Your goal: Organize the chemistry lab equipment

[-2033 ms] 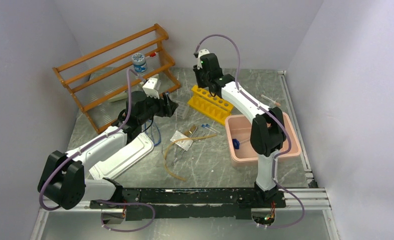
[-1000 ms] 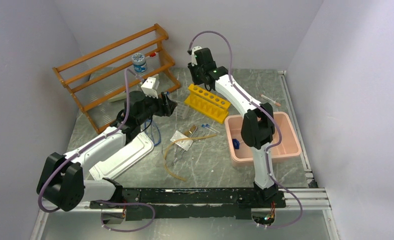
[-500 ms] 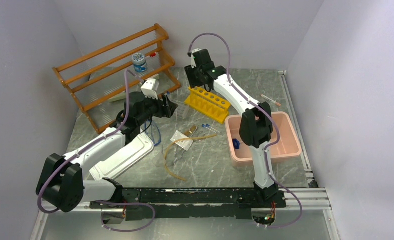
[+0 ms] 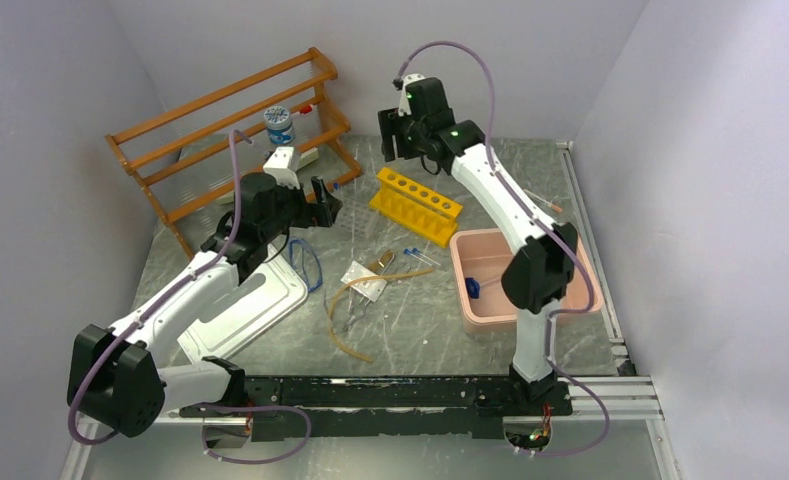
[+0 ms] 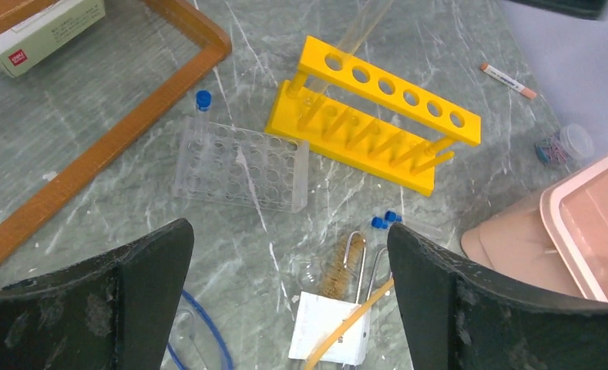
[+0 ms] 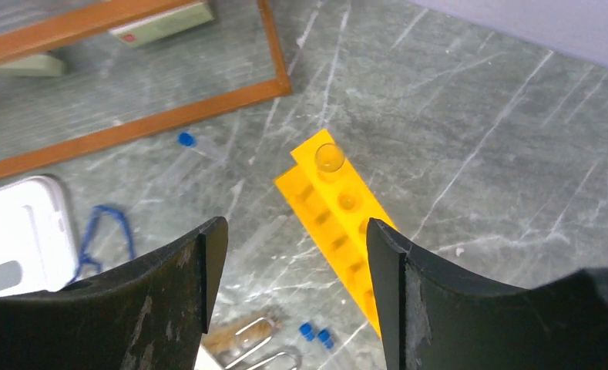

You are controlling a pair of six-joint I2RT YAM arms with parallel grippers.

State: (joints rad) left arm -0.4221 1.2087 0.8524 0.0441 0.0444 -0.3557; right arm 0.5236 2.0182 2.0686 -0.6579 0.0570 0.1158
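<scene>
My right gripper (image 4: pixel 390 145) (image 6: pixel 297 223) hangs open and empty above the left end of a yellow tube rack (image 4: pixel 416 205) (image 6: pixel 347 220). A clear tube (image 6: pixel 330 158) (image 5: pixel 362 27) stands in that rack's end hole. My left gripper (image 4: pixel 327 198) (image 5: pixel 289 231) is open wide with nothing in it. It hovers over a clear tube tray (image 5: pixel 239 166), a wire-handled brush (image 5: pixel 337 270), a white packet (image 4: pixel 363 280) (image 5: pixel 327 327), a tan hose (image 4: pixel 355 300) (image 5: pixel 354 324) and a blue cord loop (image 4: pixel 305 262) (image 5: pixel 200 324). Two small blue-capped tubes (image 5: pixel 385 221) lie near the brush.
The wooden shelf rack (image 4: pixel 230 130) stands at the back left with a blue-lidded jar (image 4: pixel 279 125) on it. A pink bin (image 4: pixel 570 300) holding a small blue item (image 4: pixel 473 288) sits at the right. A white tray (image 4: pixel 260 310) lies under my left arm. An orange-tipped pen (image 4: pixel 542 198) lies behind the bin.
My right gripper has opened and lifted away from the yellow rack, leaving the clear tube in the end hole. My left gripper has opened wider and pulled back to the left.
</scene>
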